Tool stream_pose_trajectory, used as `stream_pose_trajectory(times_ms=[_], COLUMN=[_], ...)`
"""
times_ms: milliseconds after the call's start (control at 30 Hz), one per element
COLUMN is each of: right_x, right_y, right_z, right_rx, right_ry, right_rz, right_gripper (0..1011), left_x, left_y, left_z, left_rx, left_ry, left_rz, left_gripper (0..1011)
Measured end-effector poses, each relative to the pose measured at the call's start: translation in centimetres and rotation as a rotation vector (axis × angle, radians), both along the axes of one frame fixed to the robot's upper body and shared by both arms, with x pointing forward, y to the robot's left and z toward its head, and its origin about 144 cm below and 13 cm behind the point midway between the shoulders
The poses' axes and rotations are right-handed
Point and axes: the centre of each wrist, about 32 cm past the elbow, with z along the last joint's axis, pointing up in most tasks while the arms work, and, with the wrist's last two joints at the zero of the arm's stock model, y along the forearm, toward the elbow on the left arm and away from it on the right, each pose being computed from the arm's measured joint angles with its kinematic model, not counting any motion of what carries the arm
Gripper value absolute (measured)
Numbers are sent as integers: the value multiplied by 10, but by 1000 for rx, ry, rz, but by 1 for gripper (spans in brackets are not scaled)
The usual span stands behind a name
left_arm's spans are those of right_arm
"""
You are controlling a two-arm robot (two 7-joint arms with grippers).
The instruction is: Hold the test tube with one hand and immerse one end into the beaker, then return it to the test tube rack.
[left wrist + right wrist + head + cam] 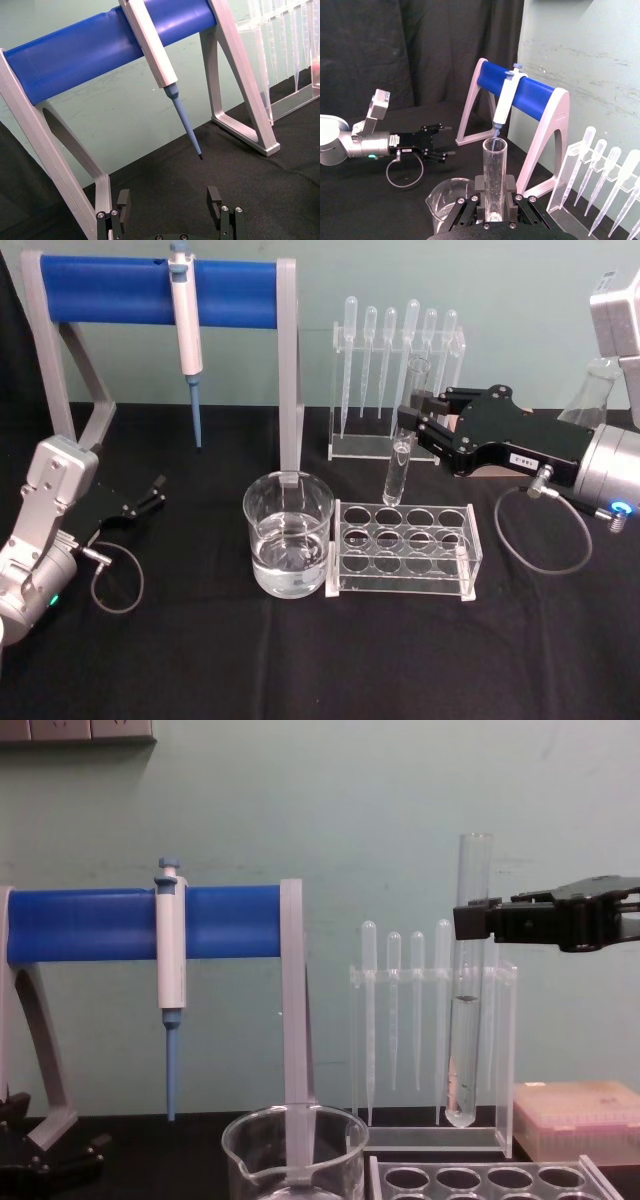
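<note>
Front and centre, the clear acrylic test tube rack (400,575) stands beside the part-filled glass beaker (262,550). Your left gripper (155,492) lies parked far left, fingers apart. Your right gripper (408,428) is clamped on the smooth, round-bottomed test tube (398,475), upright just above the rack. Keep it vertical and clear both rims.

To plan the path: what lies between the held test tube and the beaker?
In the head view, only the left end of the test tube rack lies between the test tube and the beaker.
</note>
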Motion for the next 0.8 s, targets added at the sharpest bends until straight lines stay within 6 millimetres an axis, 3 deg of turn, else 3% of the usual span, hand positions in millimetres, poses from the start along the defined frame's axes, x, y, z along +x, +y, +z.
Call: stream_pose_trajectory(times_ms=[800], right_x=[0], right_y=[0], right_z=[0], right_rx=[0], right_ry=[0], right_rz=[0], right_gripper=[238], left_x=[0], left_y=[0], left_z=[0], left_rx=[0], left_ry=[0], left_rz=[0], left_gripper=[1000])
